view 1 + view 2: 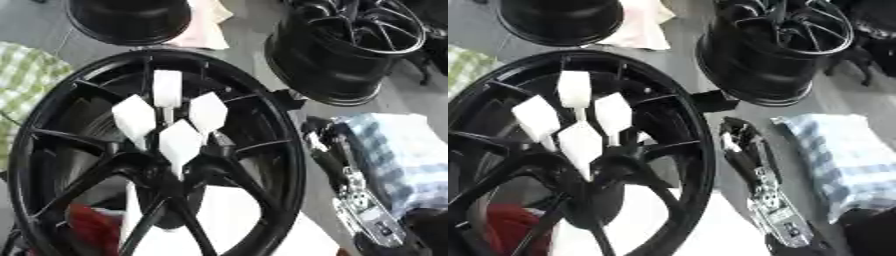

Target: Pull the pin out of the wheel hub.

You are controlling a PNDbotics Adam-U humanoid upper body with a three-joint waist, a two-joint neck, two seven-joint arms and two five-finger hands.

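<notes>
A big black spoked wheel [280, 150] fills the left and middle of both views. Several white pins with broad diamond-shaped heads stand bunched above its hub [171, 175]; the nearest pin [179, 142] is lowest, with another pin [166, 89] at the top of the bunch. My right hand [737, 137] is dark and lies just outside the wheel's right rim, apart from the pins. Its silver and black forearm [773, 205] runs down to the lower right. My left hand shows in neither view.
A second black wheel [350, 50] stands at the upper right and a third [131, 20] at the top. A blue checked cloth [411, 155] lies right, a green checked cloth [22, 80] left, a pale cloth [206, 25] at the top. Something red [92, 225] shows under the spokes.
</notes>
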